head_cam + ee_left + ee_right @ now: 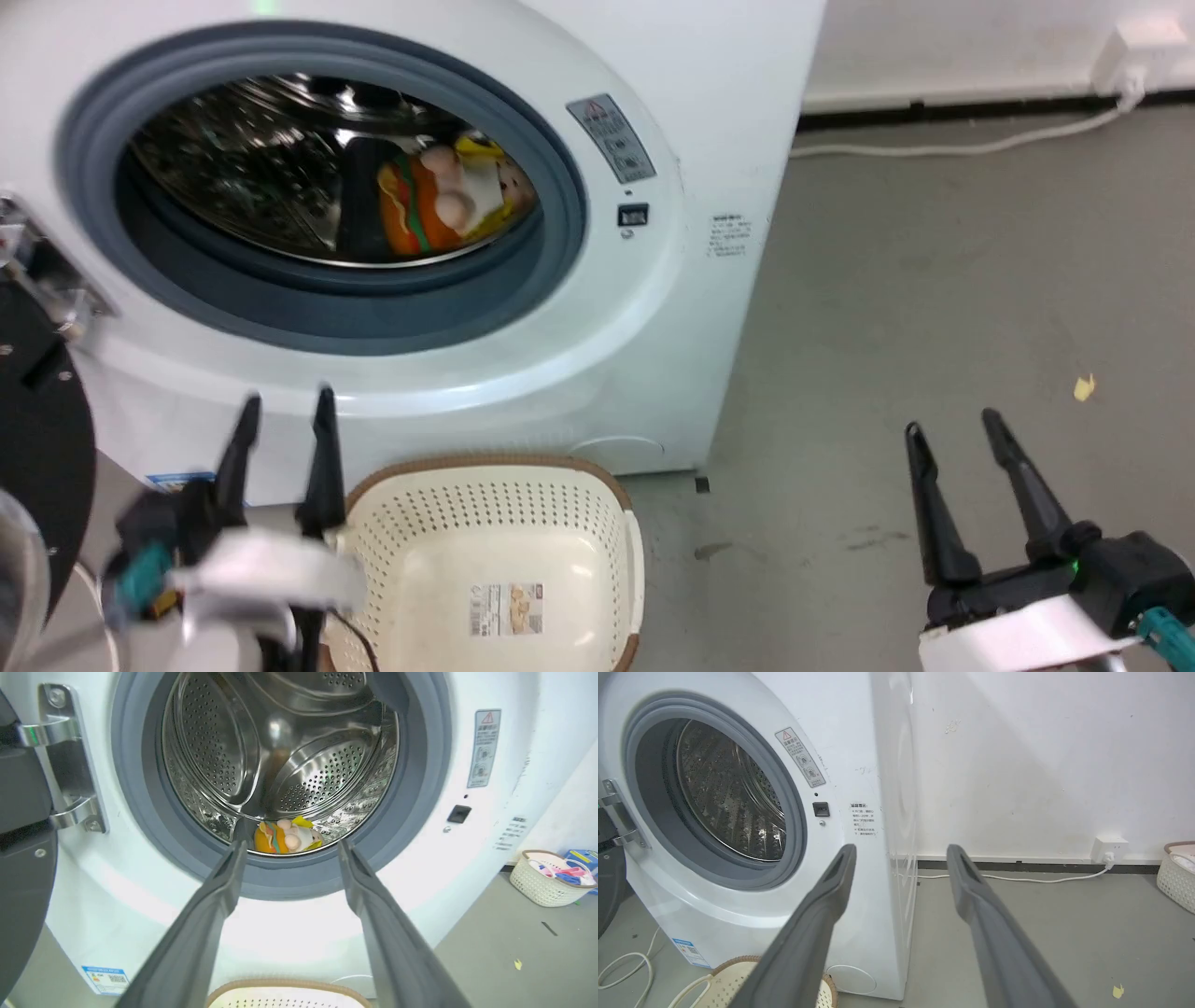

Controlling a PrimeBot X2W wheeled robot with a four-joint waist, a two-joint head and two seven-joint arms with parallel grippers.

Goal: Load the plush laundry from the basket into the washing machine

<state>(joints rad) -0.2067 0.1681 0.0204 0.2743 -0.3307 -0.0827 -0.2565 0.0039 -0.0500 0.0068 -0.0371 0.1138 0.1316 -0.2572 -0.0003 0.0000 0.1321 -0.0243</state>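
Plush laundry (439, 201) lay in the washing machine (653, 308).
Left gripper (287, 399) gaped empty by the basket (485, 462); right gripper (951, 423) gaped empty too.

White washing machine (709, 112), grey gasket (327, 317), shiny hole-dotted steel drum (219, 751)
The plush laundry (285, 837) (at the drum's 6 o'clock) shows orange, green, peach, yellow; the perforated basket (420, 518) is cream-white, brown-rimmed.
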